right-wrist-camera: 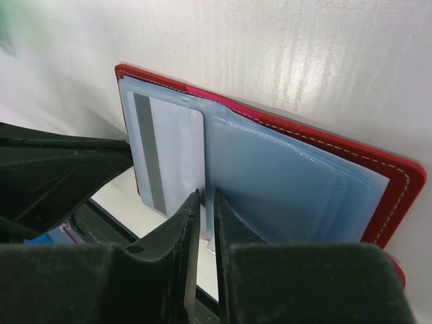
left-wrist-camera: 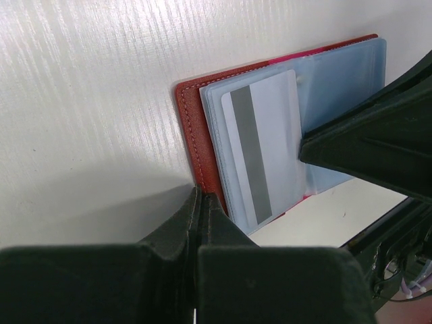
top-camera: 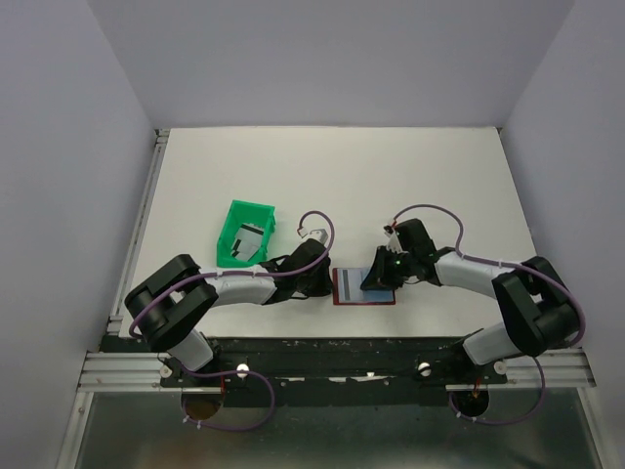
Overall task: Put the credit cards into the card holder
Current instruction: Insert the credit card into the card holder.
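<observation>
Found dark red folding card holder [left-wrist-camera: 192, 128] open at near centre, thin silvery striped credit card [left-wrist-camera: 260, 148] on left sleeve. Saw left gripper [left-wrist-camera: 200, 192] closed at left cover edge, right gripper [right-wrist-camera: 204, 196] nearly closed beside card; grip undeterminable. Judged card light, stiff, slippery: pinch exposed right edge.

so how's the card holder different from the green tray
The card holder is dark red, flat and lying open; the green tray is walled. The tray sits behind and left of the holder. The holder's credit card lies flat among pale blue sleeves; the tray's cards lie loose. Both hold cards.
</observation>
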`<state>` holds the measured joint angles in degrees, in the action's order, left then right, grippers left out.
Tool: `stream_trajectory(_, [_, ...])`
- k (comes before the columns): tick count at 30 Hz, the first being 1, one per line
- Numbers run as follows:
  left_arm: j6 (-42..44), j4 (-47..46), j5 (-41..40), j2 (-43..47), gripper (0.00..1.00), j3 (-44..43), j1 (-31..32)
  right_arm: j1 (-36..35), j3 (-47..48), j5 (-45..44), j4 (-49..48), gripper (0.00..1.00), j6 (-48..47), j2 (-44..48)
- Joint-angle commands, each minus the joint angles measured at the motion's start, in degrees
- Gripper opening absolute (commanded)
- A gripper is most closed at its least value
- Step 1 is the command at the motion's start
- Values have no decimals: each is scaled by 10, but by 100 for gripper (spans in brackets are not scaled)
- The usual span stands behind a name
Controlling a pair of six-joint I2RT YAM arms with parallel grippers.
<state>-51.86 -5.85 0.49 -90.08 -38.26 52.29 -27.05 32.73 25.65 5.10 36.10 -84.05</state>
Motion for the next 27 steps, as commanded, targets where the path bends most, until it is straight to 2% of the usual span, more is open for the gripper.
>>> stream_trajectory(1, [11, 44, 14, -24, 0, 5, 4, -9, 4, 20, -34, 21, 13, -17])
stream_trajectory(10, [11, 41, 16, -26, 0, 7, 4, -26, 4, 59, -91, 19, 32, -25])
stream_trajectory(14, [11, 40, 16, -25, 0, 9, 4, -27, 8, 62, -85, 21, 28, -21])
stream_trajectory(18, [9, 40, 14, -21, 0, 12, 4, -27, 27, 1, 8, 34, -4, 32])
stream_trajectory(22, [11, 38, 14, -22, 0, 13, 4, -27, 58, -79, 118, 41, -41, 95])
stream_trajectory(27, [10, 35, 18, -22, 0, 15, 4, -27, 94, -244, 254, 47, -40, 161])
